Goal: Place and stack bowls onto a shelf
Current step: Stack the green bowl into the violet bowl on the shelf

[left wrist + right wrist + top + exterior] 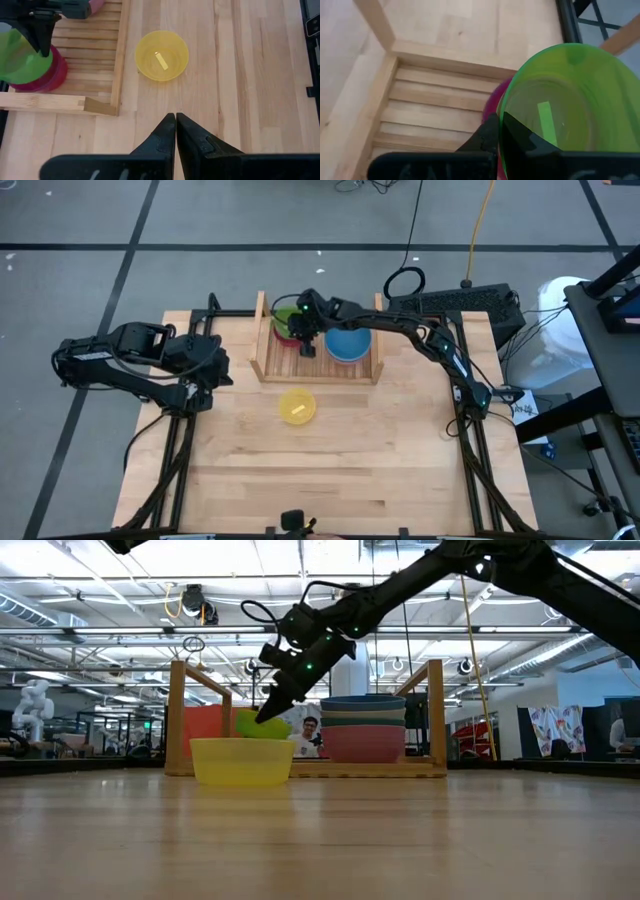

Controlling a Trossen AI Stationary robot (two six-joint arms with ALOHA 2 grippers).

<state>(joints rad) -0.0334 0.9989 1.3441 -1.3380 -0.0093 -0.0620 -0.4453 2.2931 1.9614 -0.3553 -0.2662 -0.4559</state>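
Note:
The shelf [262, 368] stands at the table's far middle. My right gripper [305, 332] reaches over its left half, shut on the light green bowl [286, 318], which is tilted above a red bowl [50, 76] standing on the slats. On the shelf's right half is a stack [362, 730] with a blue bowl [348, 343] on top, then teal green, then pink. The yellow bowl [297, 406] sits upright on the table in front of the shelf. My left gripper [175, 119] is shut, above the table to the left of the yellow bowl, touching nothing. My right gripper holds the light green bowl by its rim [503, 119], one finger [522, 136] inside the bowl and the other [484, 139] outside. It comes from above, slanting down. The bowl is tilted over the red bowl; whether the two touch I cannot tell.
The shelf's two upright side boards [176, 715] [435, 710] flank the bowls. Bare tabletop lies near and to the right of the yellow bowl [162, 55]. Dark frame rails run along the table's left and right sides [480, 460].

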